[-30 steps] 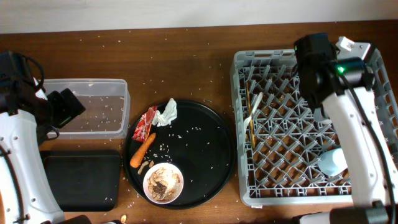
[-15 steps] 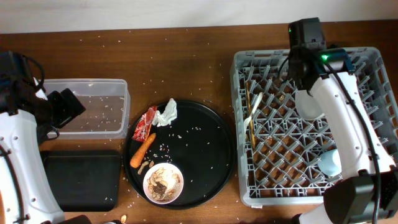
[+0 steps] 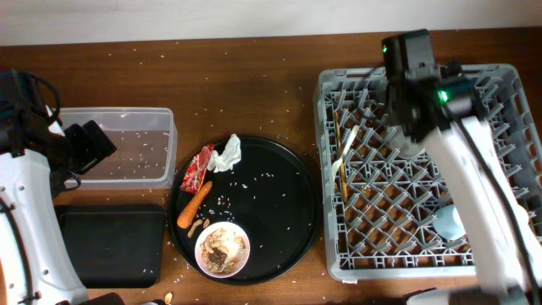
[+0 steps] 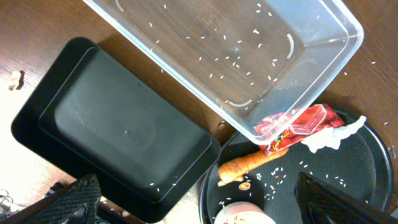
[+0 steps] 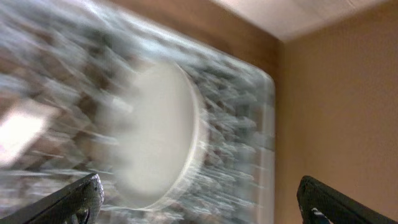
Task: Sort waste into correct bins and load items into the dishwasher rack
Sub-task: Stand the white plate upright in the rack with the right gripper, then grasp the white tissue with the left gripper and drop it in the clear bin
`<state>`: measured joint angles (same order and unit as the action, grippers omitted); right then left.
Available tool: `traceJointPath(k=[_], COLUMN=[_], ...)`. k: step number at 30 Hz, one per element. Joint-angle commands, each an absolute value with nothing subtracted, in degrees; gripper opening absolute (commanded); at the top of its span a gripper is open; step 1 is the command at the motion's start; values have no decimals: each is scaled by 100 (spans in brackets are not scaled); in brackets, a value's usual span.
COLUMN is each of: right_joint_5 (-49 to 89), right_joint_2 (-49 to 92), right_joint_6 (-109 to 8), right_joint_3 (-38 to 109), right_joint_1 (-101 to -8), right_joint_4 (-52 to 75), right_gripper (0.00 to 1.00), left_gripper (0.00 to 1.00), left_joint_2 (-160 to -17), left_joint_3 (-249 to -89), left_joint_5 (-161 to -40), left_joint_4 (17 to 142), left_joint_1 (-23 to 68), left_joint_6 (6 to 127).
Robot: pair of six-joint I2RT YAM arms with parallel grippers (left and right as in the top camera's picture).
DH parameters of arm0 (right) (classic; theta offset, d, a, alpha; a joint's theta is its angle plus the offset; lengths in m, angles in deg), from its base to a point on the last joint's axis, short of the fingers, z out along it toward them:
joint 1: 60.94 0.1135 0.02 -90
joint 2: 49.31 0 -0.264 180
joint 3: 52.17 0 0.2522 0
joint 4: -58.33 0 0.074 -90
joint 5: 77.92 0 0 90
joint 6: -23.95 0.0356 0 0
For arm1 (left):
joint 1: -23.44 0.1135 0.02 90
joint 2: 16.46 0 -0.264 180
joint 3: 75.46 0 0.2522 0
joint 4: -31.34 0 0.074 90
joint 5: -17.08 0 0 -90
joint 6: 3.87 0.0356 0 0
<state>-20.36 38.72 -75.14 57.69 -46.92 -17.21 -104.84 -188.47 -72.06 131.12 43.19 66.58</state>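
Carrot is on the round black tray, just ahead of my left pincer, which is wide open and empty. It lies lengthways fingertip-to-fingertip, so I'd probably twist the wrist first. Left arm's nearer.

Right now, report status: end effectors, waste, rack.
Left end effector open, empty, above black tray and clear tub. Right end effector open over rack, view blurred; plate on edge there. Wrapper, tissue, carrot, bowl of scraps on round tray, unsorted.
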Motion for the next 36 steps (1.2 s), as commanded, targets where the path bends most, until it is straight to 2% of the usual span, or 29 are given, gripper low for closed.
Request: traceJointPath(k=[1,3,4,5,8,12,13,17,18,20,21,22,25,27,31,36], right_joint_5=[921,2219,2175,2156,1122,-152,-373,-662,-662,-662,-662,-662,-662,-662,-662,-659], right_joint_2=[2783,2582,2608,2630,2517,1780,1596,952,917,958,984,1004,1102,1153,1343,1850], right_joint_6=[-6126,-5927,-5243,-5066,-4384,-4082,-4062,-4006,-4003,-4003,-4006,-4003,-4006,-4003,-4003,-4003], right_joint_3=[6040,6040,6033,6007,5996,5996,5996,5996,5996,5996,5996,5996,5996,5996,5996,5996], right_joint_1=[-4109,-3768,-3575,-3462,-3009,-2476,-2408,-2382,-2382,-2382,-2382,-2382,-2382,-2382,-2382,-2382], right_joint_4=[-1774,-1975,-2292,-2460,-2740,-2980,-3127,-3437,-3437,-3435,-3437,-3437,-3435,-3437,-3435,-3310], right_gripper=[98,98,98,98,99,99,99,99,98,99,98,98,98,98,99,99], left_gripper=[99,99,99,99,99,99,99,99,93,91,84,83,79,75,68,67], left_joint_2=[-10386,-10386,-10386,-10386,-10386,-10386,-10386,-10390,-10390,-10390,-10399,-10399,-10563,-10912,-12132,-13175], left_joint_3=[-18925,-18925,-18925,-18925,-18925,-18925,-18925,-18908,-18904,-18866,-18807,-18700,-17848,-17411,-17203,-17203], left_joint_5=[-7206,-7206,-7206,-7206,-7206,-7215,-7370,-9383,-9293,-8240,-7435,-7005,-6491,-6489,-6491,-6491], left_joint_4=[13110,13110,13112,13110,13110,13062,12810,12834,12891,12957,12880,12684,11221,10651,9825,9084], left_joint_1=[4347,4347,4347,4347,4347,4347,4347,4229,3770,2900,2304,1820,463,170,131,131], left_joint_6=[6599,6601,6601,6601,6601,6594,6594,6789,7383,7383,7381,7381,7383,7383,7407,8008])
